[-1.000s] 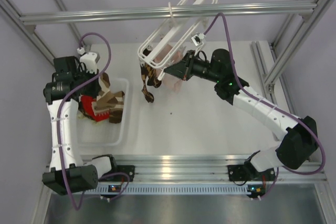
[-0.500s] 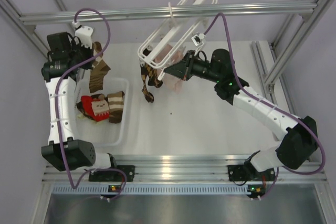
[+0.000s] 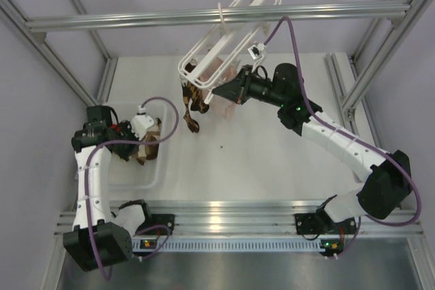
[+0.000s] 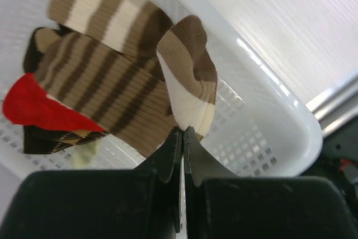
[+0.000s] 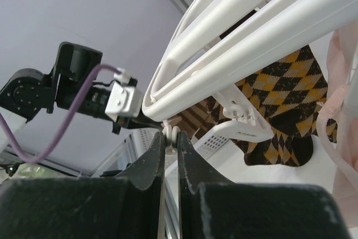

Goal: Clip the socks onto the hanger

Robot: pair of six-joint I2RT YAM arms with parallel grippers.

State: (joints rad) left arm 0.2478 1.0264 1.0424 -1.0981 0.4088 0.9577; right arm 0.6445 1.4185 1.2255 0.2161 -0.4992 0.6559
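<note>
My left gripper [image 3: 139,146] [image 4: 183,132] is shut on the cream edge of a brown-and-cream striped sock [image 4: 187,76], held low over the white basket [image 3: 158,168]. More striped socks [image 4: 95,82] lie in the basket. The white hanger [image 3: 224,39] hangs tilted from the grey rail. My right gripper [image 3: 219,91] [image 5: 172,132] is shut on a small white clip [image 5: 172,129] under the lower end of the hanger's frame [image 5: 263,32]. A brown sock [image 3: 191,103] hangs clipped at that end.
The grey aluminium rail [image 3: 217,15] crosses the back. A pale pink sock [image 3: 230,108] hangs from the hanger near my right gripper. A red item [image 4: 33,104] and an argyle sock [image 4: 50,138] lie in the basket, whose rim [image 4: 268,93] is just right of my left fingers.
My left arm lifted the striped sock out of the basket towards the back left, then swung down and forward, and now holds it low over the basket. The right arm has not moved.
</note>
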